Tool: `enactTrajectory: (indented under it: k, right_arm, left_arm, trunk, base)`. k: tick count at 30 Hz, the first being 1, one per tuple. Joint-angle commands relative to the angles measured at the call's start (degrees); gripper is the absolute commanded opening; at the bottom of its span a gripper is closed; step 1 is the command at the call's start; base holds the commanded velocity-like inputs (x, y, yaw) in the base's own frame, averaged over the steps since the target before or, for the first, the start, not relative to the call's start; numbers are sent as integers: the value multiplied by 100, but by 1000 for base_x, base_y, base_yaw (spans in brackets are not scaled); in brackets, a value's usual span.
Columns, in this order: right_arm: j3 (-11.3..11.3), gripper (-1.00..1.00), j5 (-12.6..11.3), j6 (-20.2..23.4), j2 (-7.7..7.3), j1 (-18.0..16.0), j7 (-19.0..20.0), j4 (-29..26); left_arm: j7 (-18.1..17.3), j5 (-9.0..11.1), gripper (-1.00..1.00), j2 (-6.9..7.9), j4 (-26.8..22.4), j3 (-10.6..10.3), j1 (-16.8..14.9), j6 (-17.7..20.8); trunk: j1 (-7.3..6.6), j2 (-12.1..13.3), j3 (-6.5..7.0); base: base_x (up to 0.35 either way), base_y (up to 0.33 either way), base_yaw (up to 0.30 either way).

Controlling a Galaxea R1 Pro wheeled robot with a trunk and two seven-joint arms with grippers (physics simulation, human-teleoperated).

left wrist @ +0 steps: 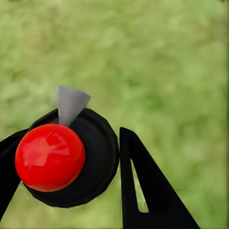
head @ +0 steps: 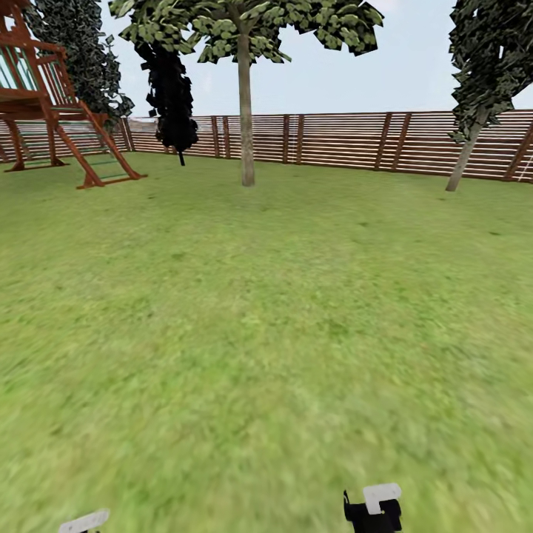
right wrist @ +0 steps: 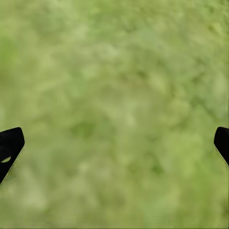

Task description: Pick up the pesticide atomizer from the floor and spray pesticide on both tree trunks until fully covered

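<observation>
My left gripper (left wrist: 71, 143) is shut on the pesticide atomizer (left wrist: 50, 157), which has a glossy red ball top, a round black body and a grey nozzle (left wrist: 70, 102). The black fingers (left wrist: 143, 181) press on both of its sides above the grass. My right gripper (right wrist: 117, 145) is open, with nothing but lawn between its fingertips. Far ahead across the garden lawn (head: 266, 311) stands a tree (head: 244, 29) with a straight pale grey-brown trunk (head: 246, 118). Another tree (head: 492, 52) with a slanted trunk (head: 465, 155) stands at the far right.
A brown slatted wooden fence (head: 340, 141) closes the lawn behind the trees. A red-brown wooden play frame with a ladder (head: 66, 111) stands at the far left, and a dark, almost black tree (head: 170, 96) beside it. Parts of my arms (head: 374, 507) show at the bottom edge.
</observation>
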Motion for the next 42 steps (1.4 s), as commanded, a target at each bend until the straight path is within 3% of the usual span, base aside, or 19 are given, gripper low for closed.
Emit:
enactTrajectory:
  k: [1,42]
  right_arm:
    - [-29,100,60,-10,2,-2,-34,6]
    - [-21,100,77,-10,2,-2,-25,15]
  left_arm:
    - [-32,-30,-100,0,5,50,-4,-19]
    - [-32,-27,-100,0,8,50,-4,-19]
  trunk:
    - [3,-2,-5]
    - [3,-2,-5]
  base:
    - [338,0,0]
    - [338,0,0]
